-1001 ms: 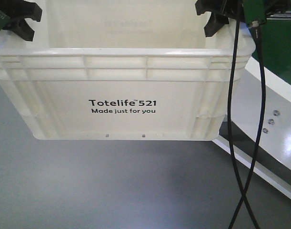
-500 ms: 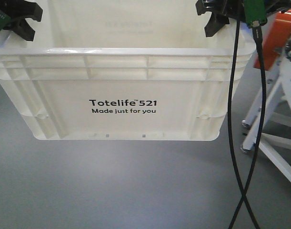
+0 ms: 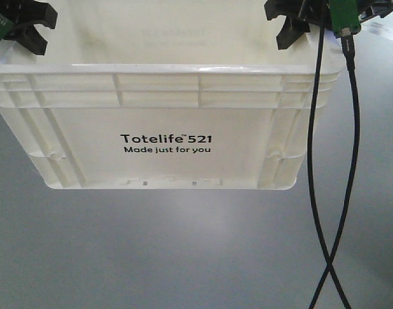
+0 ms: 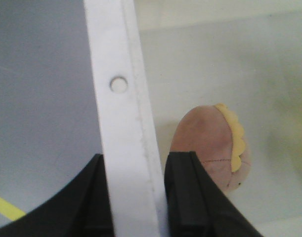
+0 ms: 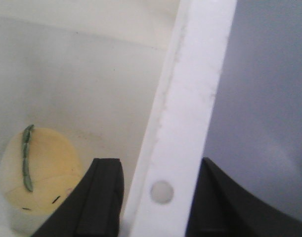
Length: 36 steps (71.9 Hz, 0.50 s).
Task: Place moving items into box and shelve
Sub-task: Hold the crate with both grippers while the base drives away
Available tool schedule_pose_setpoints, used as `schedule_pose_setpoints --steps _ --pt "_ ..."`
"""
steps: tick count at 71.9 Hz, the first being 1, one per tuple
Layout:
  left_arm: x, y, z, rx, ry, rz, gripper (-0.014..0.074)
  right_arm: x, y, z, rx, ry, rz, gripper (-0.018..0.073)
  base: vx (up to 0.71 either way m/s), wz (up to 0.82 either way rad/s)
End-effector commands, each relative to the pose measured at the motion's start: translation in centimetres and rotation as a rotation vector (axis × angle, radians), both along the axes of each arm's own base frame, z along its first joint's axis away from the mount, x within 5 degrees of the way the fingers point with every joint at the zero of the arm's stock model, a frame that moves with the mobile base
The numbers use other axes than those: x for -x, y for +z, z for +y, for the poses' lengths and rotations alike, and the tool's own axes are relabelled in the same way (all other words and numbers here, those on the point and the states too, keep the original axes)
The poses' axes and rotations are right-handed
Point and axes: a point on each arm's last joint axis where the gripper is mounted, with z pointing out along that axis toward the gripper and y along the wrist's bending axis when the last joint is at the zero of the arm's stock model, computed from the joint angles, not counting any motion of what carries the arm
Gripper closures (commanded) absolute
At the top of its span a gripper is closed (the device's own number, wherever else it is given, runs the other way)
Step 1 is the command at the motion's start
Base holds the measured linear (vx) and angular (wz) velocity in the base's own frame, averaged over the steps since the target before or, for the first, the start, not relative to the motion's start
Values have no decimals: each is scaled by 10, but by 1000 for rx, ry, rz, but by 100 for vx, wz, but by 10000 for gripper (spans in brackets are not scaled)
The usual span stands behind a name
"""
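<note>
Shelving is judged in hand: the large white rectangular plastic crate (image 3: 164, 129) is clamped at 9 and 3 o'clock by left gripper (image 4: 135, 197) and right gripper (image 5: 158, 197). Level, matched carrying is called for next.

Semi-glossy white plastic box (image 3: 164, 116) with ribbed rim, matt grey floor (image 3: 183, 251), smooth black rubbery cables (image 3: 328, 244)

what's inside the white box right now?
Inside the box: a brown-pink rounded item with a yellow scalloped edge and a pale yellow round item with a green strip. The rest is hidden behind its walls.
</note>
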Motion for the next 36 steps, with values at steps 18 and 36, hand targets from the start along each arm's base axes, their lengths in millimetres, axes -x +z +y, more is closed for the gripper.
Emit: schedule_pose_setpoints --steps 18,36 --pt "13 34 1 39 -7 -184 597 17 37 -4 -46 22 -149 562 13 81" --pt "13 34 1 39 -7 -184 597 18 37 -4 -46 22 -148 562 17 75"
